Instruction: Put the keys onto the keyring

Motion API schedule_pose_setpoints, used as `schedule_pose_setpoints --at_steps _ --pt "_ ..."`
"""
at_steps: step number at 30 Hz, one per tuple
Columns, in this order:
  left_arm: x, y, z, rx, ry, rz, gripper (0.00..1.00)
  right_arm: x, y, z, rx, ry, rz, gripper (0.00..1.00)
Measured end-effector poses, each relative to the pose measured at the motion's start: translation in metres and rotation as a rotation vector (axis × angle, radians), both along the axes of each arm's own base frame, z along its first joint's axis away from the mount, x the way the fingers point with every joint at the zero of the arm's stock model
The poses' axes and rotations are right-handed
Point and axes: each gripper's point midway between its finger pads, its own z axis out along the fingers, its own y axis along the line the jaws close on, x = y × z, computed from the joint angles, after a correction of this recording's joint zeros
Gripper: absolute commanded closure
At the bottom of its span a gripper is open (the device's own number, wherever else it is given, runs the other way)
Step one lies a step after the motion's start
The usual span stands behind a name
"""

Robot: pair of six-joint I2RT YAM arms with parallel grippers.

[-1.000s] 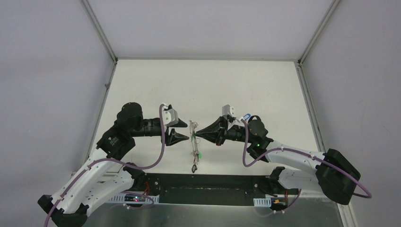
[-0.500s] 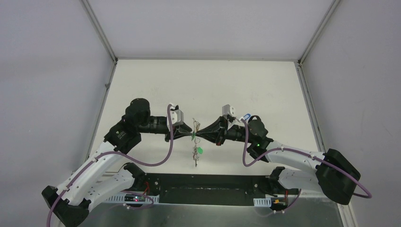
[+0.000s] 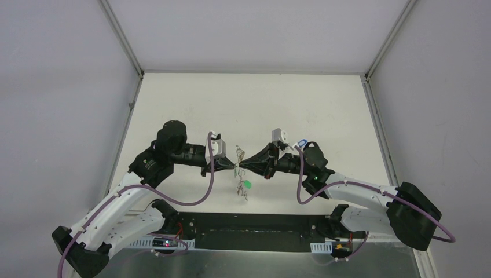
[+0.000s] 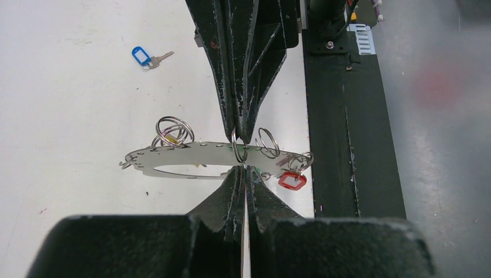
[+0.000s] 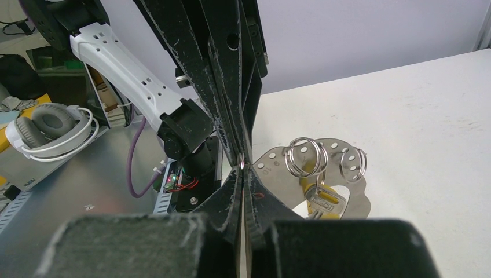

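The keyring point(image 4: 191, 155) point(image 3: 239, 152), a flat silvery loop with punched holes, hangs above the table between both arms. My left gripper point(image 4: 244, 169) is shut on a small split ring hanging from it. My right gripper point(image 5: 242, 168) is shut on the keyring's edge, tip to tip with the left point(image 3: 243, 166). Small split rings point(image 5: 304, 156) hang from the keyring with keys on them: a yellow-tagged key point(image 5: 321, 200), a red tag point(image 4: 292, 180) and a green tag point(image 3: 248, 184). A blue-tagged key point(image 4: 145, 57) lies loose on the white table.
The black base rail point(image 3: 255, 231) runs along the table's near edge, just below the hanging keys. Grey walls enclose the white table point(image 3: 255, 104) on three sides. Headphones point(image 5: 52, 124) lie off the table behind the left arm.
My left gripper has closed on a small split ring. The right gripper has kept its hold. The hanging keys have swung slightly.
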Motion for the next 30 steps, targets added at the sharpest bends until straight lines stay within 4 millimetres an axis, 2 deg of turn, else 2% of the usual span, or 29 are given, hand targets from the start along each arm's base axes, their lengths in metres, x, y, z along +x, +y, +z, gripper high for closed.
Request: schedule_pose_setpoints --at_steps 11,14,18,21,30 --pt "-0.009 -0.007 -0.004 0.015 0.018 -0.025 1.00 -0.002 0.000 -0.001 -0.001 0.006 0.008 1.00" --pt "-0.010 -0.011 -0.007 0.019 0.034 -0.016 0.90 -0.002 -0.001 -0.004 -0.007 0.012 0.009 1.00" --pt "-0.010 -0.012 -0.014 0.020 0.061 0.014 0.68 -0.002 -0.001 -0.007 -0.012 0.018 0.007 1.00" --pt "-0.009 -0.007 -0.013 0.001 0.060 0.056 0.58 -0.001 -0.001 -0.007 -0.010 0.019 0.000 1.00" --pt "-0.008 0.000 0.003 -0.072 0.056 0.136 0.59 0.001 -0.001 -0.005 -0.002 0.015 -0.011 1.00"
